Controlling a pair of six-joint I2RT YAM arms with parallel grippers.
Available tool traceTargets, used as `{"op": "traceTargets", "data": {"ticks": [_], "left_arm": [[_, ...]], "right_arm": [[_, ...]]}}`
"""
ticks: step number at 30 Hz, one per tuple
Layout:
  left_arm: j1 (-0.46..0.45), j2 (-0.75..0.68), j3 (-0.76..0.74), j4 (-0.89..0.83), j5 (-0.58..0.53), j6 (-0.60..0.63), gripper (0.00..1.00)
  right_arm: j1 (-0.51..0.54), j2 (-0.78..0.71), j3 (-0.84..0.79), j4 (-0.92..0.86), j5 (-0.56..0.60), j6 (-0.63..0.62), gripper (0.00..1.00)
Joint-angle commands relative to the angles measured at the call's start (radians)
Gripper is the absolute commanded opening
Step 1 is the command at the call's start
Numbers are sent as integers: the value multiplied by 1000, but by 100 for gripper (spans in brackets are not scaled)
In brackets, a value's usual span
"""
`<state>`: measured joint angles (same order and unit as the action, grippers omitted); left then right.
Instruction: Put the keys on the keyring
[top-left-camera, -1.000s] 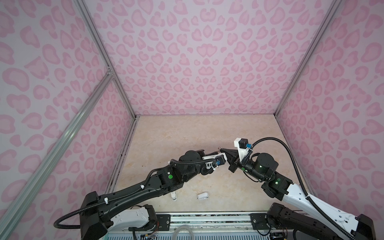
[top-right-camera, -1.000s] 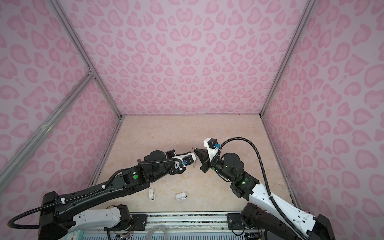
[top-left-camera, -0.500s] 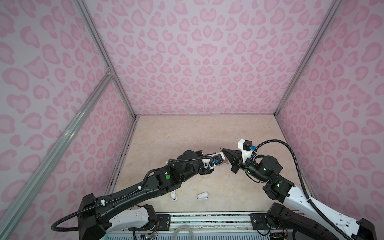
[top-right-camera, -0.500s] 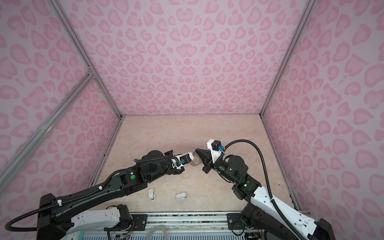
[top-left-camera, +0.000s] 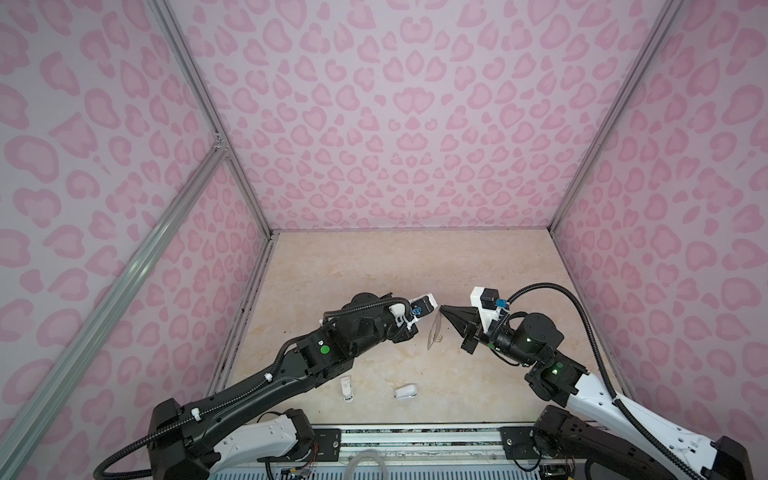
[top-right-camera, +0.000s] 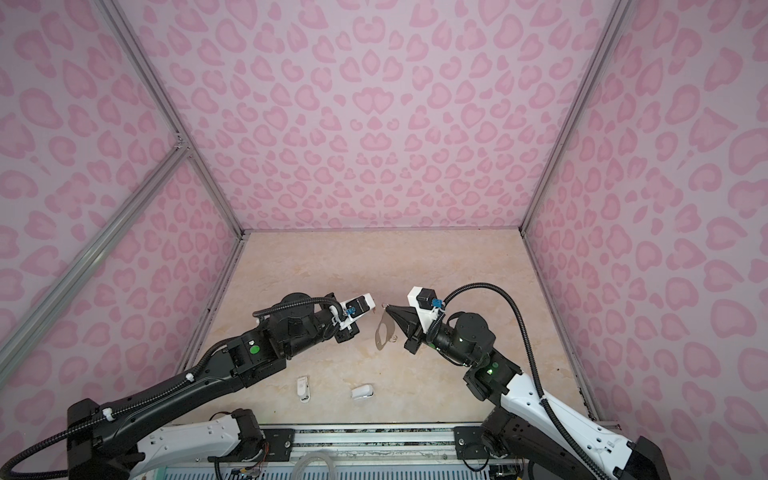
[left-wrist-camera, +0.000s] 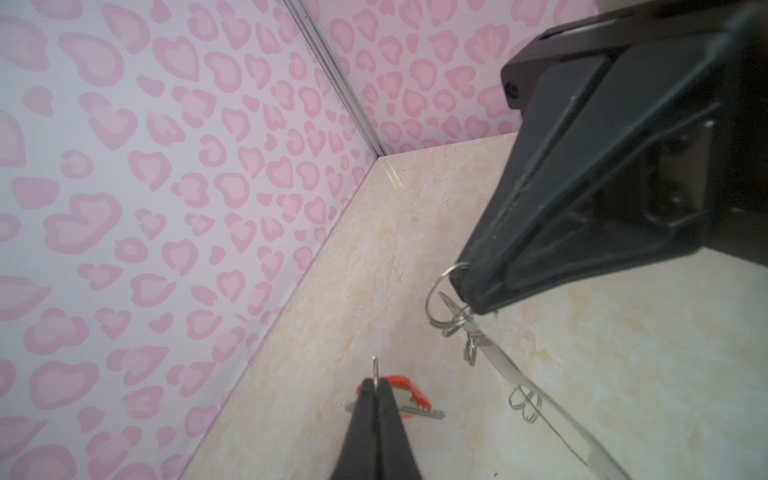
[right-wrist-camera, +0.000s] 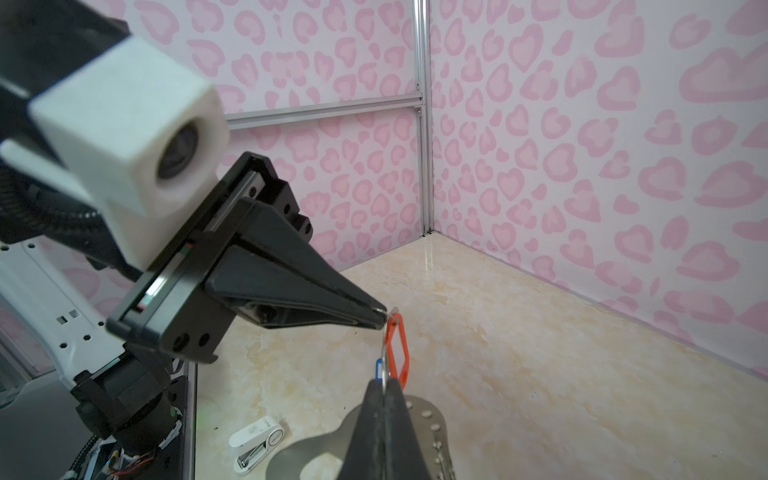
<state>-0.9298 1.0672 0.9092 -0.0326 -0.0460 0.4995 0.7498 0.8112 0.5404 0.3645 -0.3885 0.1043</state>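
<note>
We have both pieces pinched
Our left end effector clamps the ring of the orange key, the right end effector a wire ring of the keyring: light, slippery.

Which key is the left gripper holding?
The key with the orange tag: the left gripper pinches its ring. The blue tag sits by the right gripper, which holds the keyring.

Bright, soft, even light; only faint shadows on the tabletop. Both top views are sharp, with the walls bowed toward the edges. In the right wrist view, the near white camera housing is blurred.
</note>
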Motion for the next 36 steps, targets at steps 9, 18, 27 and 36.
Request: {"op": "traceTargets", "data": {"ticks": [9,18,27,36], "left_arm": [[152,138,-86,-99,245,-242,3],[167,391,-33,-74,299,-331,4],[163,596,57,-45,328,-362,6],[130,764,179,-48,305,-361,7]], "right_arm": [[0,-23,8,-146,-68,-205,0],[0,-78,-17,-214,-56,-239,0],[0,-163,-56,-263,-21,-242,0],[0,-220,-80,-278,2,-240,0]]}}
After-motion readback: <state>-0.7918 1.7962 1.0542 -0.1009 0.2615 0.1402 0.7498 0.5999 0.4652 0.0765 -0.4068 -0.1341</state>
